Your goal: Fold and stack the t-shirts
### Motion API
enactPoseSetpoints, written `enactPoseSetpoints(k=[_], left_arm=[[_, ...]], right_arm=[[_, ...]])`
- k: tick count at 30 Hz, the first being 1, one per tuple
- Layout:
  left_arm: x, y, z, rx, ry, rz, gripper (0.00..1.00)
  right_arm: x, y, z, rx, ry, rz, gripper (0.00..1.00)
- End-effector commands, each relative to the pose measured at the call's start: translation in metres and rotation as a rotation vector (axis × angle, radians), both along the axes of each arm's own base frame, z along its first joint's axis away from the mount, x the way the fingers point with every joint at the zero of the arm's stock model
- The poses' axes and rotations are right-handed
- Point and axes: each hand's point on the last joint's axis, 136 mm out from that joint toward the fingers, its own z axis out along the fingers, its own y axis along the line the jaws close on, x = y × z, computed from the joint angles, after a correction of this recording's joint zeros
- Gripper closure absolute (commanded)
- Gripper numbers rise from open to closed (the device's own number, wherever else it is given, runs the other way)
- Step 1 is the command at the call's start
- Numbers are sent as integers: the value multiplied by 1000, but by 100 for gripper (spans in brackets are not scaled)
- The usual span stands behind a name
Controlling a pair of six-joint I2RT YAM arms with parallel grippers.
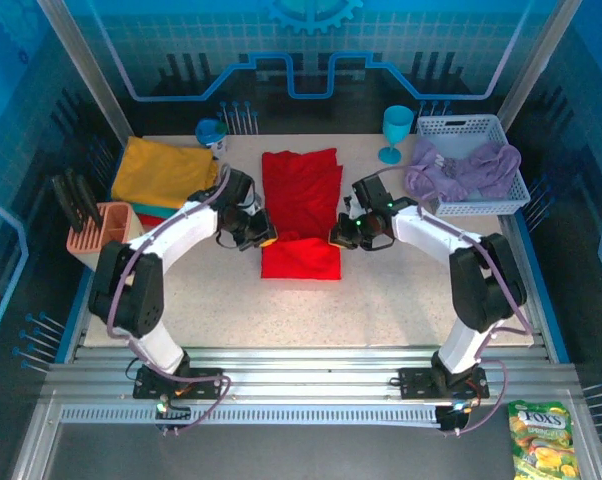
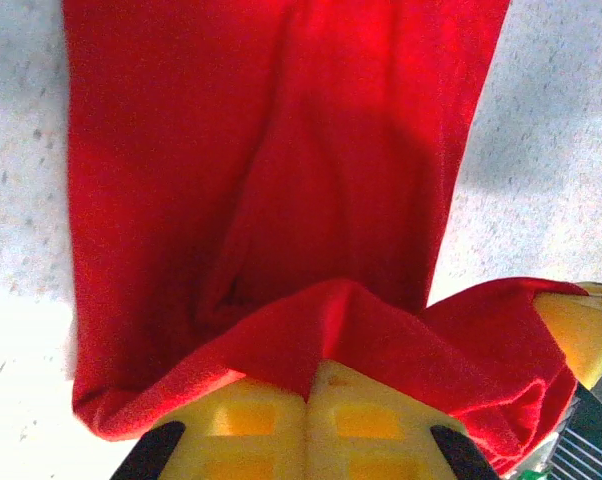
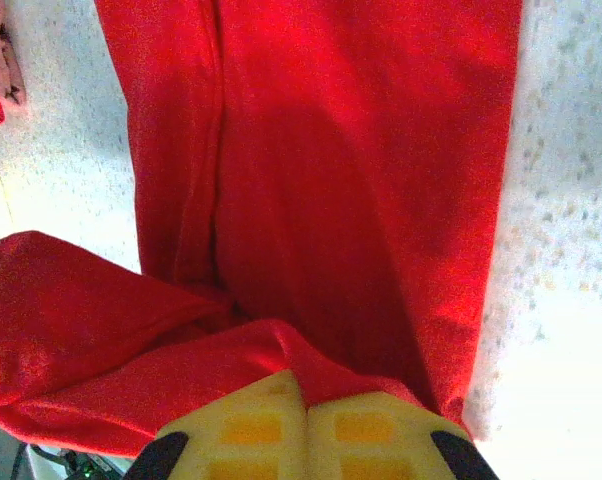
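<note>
A bright red t-shirt (image 1: 301, 190) lies as a long strip in the middle of the table, and its near end (image 1: 301, 258) is pulled up off the surface. My left gripper (image 1: 262, 238) is shut on that end's left edge, where yellow fingertips (image 2: 271, 420) pinch a fold of red cloth (image 2: 281, 150). On the right edge my right gripper (image 1: 338, 236) is shut too, its fingertips (image 3: 371, 430) clamped on red cloth (image 3: 361, 150). A lavender t-shirt (image 1: 466, 168) is heaped in the white basket (image 1: 459, 126). A folded mustard-yellow shirt (image 1: 161, 172) tops teal (image 1: 149, 209) and red-orange (image 1: 153, 219) ones at the back left.
A blue goblet (image 1: 396, 130) stands beside the basket, and a blue cup (image 1: 211, 132) sits by the yellow stack. A pink rack (image 1: 101, 228) holding dark tools is at the left edge. A snack bag (image 1: 541, 440) lies off the table at the front right.
</note>
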Motion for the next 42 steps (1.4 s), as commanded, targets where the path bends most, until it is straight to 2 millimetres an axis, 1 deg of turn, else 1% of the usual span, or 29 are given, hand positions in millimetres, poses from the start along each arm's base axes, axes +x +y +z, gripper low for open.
enactPoseSetpoints(k=[1, 5, 9, 16, 18, 26, 30, 37, 38, 39, 40, 41, 42], left_arm=[[17, 4, -2, 23, 12, -20, 100], [35, 10, -4, 58, 18, -7, 100], [48, 17, -8, 59, 24, 26, 100], [67, 28, -12, 69, 28, 71, 100], [73, 27, -14, 58, 29, 77, 100], [93, 23, -24, 39, 31, 79, 100], [99, 29, -31, 40, 41, 95, 100], [112, 36, -35, 34, 29, 124, 100], [115, 36, -35, 30, 24, 125, 96], [118, 35, -34, 27, 16, 123, 85], [120, 34, -34, 28, 13, 119, 78], [123, 33, -32, 17, 1, 111, 74], [125, 32, -29, 11, -11, 102, 69]], right_arm=[[15, -4, 1, 6, 6, 15, 100], [35, -6, -3, 18, 17, 10, 100], [54, -6, -9, 23, 25, 5, 100], [76, -3, -24, 21, 53, 7, 100], [81, -1, -25, 26, 56, 6, 100], [97, -4, -30, 32, 60, -24, 100], [102, -3, -35, 34, 68, -28, 100], [114, -5, -41, 29, 71, -46, 100], [117, -6, -42, 26, 67, -51, 100], [119, -6, -42, 25, 65, -56, 98], [121, -7, -42, 21, 61, -57, 85], [123, -8, -42, 20, 58, -60, 75], [123, -7, -40, 25, 52, -59, 70]])
